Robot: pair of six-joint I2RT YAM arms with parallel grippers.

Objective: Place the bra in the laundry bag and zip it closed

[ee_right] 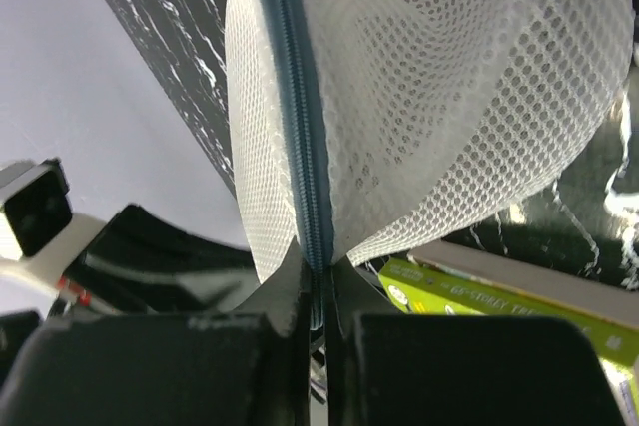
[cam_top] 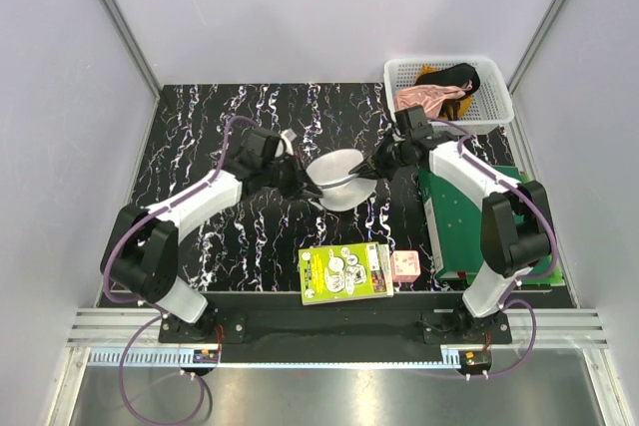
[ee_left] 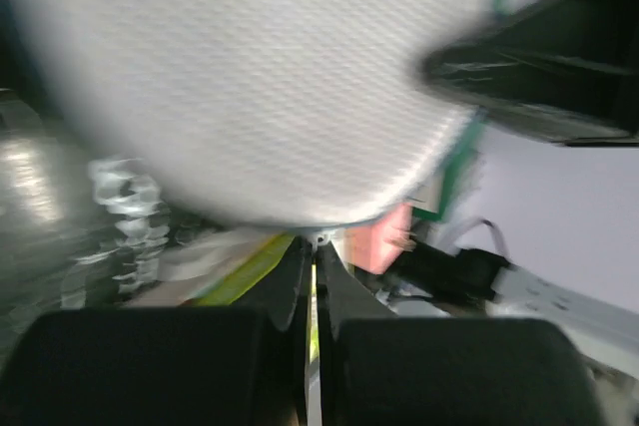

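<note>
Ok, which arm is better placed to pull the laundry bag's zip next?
Left, probably: the left gripper is shut on the zip pull of the laundry bag; the right gripper just pinches the zip's other end.

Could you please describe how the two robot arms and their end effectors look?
Both the left arm and the right arm have white tubular links between bulky black joints, with a purple cable looping along each. The left end effector and right end effector are black, each with two tapered fingers. No markings are visible.
</note>
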